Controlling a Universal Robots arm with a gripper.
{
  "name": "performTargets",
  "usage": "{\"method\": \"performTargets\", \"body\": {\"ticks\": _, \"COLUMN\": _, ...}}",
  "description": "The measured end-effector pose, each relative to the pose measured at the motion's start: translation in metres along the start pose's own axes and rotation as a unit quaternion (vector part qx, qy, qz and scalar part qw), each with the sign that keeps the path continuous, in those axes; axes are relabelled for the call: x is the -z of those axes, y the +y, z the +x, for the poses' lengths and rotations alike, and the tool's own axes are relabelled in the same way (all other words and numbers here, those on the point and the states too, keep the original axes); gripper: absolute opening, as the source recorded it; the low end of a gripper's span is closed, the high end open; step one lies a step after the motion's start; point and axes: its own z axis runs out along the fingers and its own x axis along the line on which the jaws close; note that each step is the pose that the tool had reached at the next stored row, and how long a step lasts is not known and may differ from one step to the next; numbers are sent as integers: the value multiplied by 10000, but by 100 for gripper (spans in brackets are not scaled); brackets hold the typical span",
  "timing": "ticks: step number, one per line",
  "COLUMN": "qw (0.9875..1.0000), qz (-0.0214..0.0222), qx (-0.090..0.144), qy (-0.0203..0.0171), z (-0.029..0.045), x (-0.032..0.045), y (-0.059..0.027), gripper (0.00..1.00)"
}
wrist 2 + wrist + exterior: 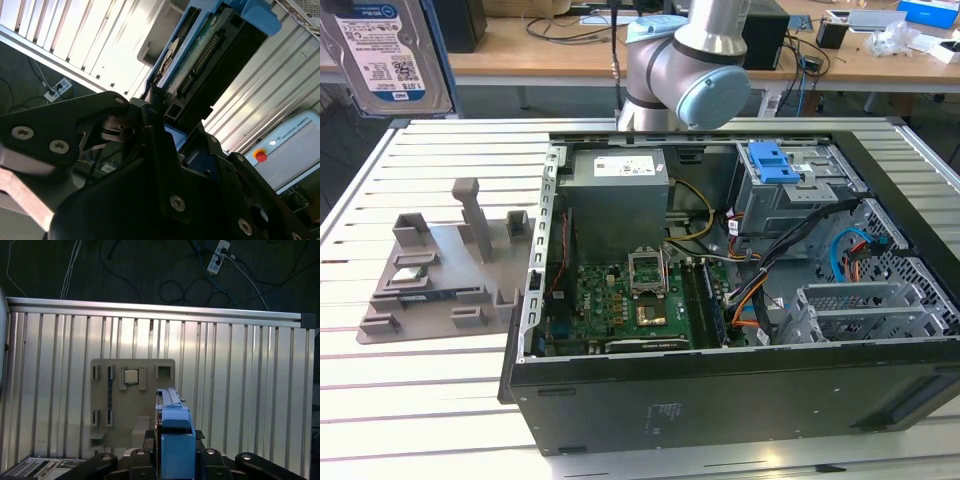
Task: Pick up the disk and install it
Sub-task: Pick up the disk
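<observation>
Holding the disk (175, 425) up in the air, the gripper (176, 456) has its black fingers closed tight on it from both sides, and one blue rail of the disk sticks out past them. Right under the gripper is the grey holder (132, 390), sitting on the ribbed table (250, 390). I think the disk could slip or twist, because the fingers seem to hold just one end and the rest hangs free. Around the gripper there is lots of open air, so moving is easy here. Farther off to one side and lower down is the open case (700, 400), and it looks tight in there. The cage (790, 195) with the blue latch (772, 160) sits close to the case wall, with cables (790, 250) bunched just beside it. The disk could bump the case rim or snag a cable if it goes in tilted. Past the holder, the table ends and drops to the floor.
</observation>
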Motion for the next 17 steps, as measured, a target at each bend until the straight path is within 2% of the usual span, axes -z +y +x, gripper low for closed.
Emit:
{"method": "performTargets", "body": {"ticks": 5, "qw": 10000, "qz": 0, "qx": -1, "qy": 0, "z": 8, "x": 6, "y": -152, "gripper": 37}}
{"method": "performTargets", "body": {"ticks": 7, "qw": 10000, "qz": 0, "qx": -1, "qy": -1, "z": 14, "x": 10, "y": -261, "gripper": 37}}
{"method": "performTargets", "body": {"ticks": 13, "qw": 10000, "qz": 0, "qx": -1, "qy": -1, "z": 26, "x": 18, "y": -483, "gripper": 37}}
{"method": "performTargets", "body": {"ticks": 17, "qw": 10000, "qz": -2, "qx": -1, "qy": -1, "z": 36, "x": 26, "y": -666, "gripper": 37}}
